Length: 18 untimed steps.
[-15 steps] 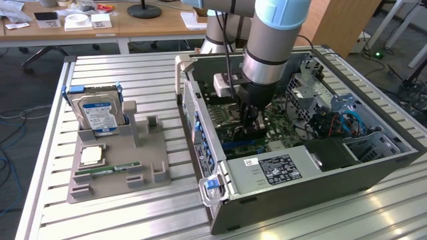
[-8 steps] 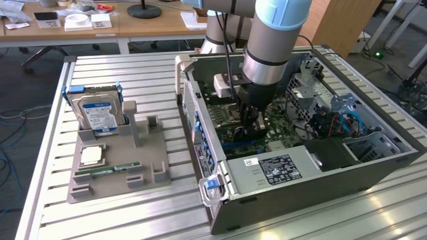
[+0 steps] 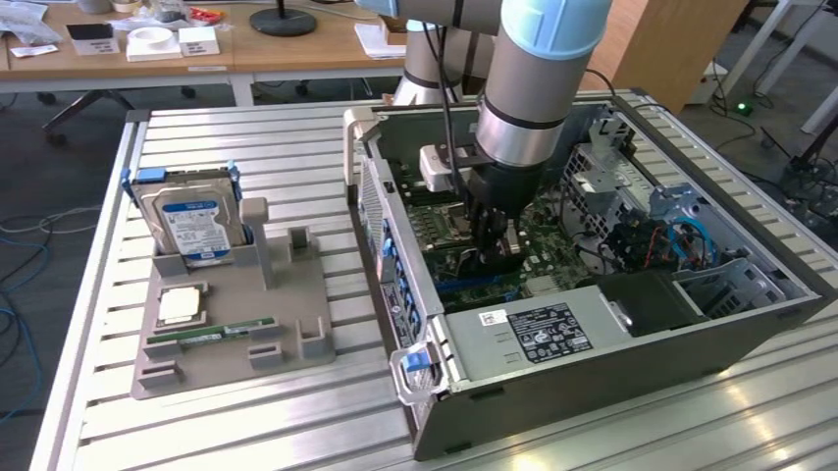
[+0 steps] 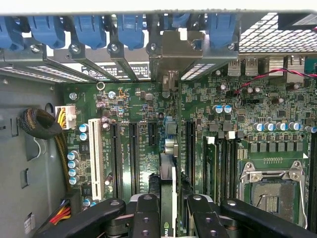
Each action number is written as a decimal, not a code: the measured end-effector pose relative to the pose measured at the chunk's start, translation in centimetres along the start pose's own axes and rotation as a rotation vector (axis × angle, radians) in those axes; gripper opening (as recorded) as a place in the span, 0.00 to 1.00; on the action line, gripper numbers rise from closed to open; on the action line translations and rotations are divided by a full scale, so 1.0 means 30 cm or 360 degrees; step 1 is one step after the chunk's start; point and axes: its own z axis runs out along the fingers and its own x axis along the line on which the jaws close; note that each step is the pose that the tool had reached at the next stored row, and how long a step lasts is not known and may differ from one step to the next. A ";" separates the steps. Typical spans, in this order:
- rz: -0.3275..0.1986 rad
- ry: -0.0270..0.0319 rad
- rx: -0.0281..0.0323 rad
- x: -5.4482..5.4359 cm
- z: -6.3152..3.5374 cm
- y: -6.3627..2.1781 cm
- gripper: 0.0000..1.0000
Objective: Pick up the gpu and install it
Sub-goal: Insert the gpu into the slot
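Closest to my wrist camera, the gripper [image 4: 168, 207] has its black fingers [image 4: 146, 214] drawn in narrow on the gpu [image 4: 167, 181], which they clamp from both sides. From here I see the card edge-on, standing upright over the motherboard [image 4: 133, 99] and running parallel to the long black expansion slots [image 4: 132, 151]. I cannot tell whether it is seated. Its far end reaches towards the rear openings under the row of blue latches [image 4: 89, 29]. Off to one side on the board lies the open processor socket [image 4: 272, 186].

From the exterior view, the computer case [image 3: 590, 378] lies on its side with the panel off. It holds the board, a labelled power supply [image 3: 550, 329] and the arm reaching in. At the exterior view's left, a grey tray [image 3: 308, 294] carries a hard drive [image 3: 194, 224] upright in its cradle, a processor chip [image 3: 181, 306] and a green memory stick [image 3: 210, 336].
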 end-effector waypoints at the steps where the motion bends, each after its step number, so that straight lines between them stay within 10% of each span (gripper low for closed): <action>1: 0.0000 -0.00001 0.00001 0.000 0.000 0.000 0.26; 18: -0.0022 -0.00088 -0.00007 0.000 0.004 0.000 0.26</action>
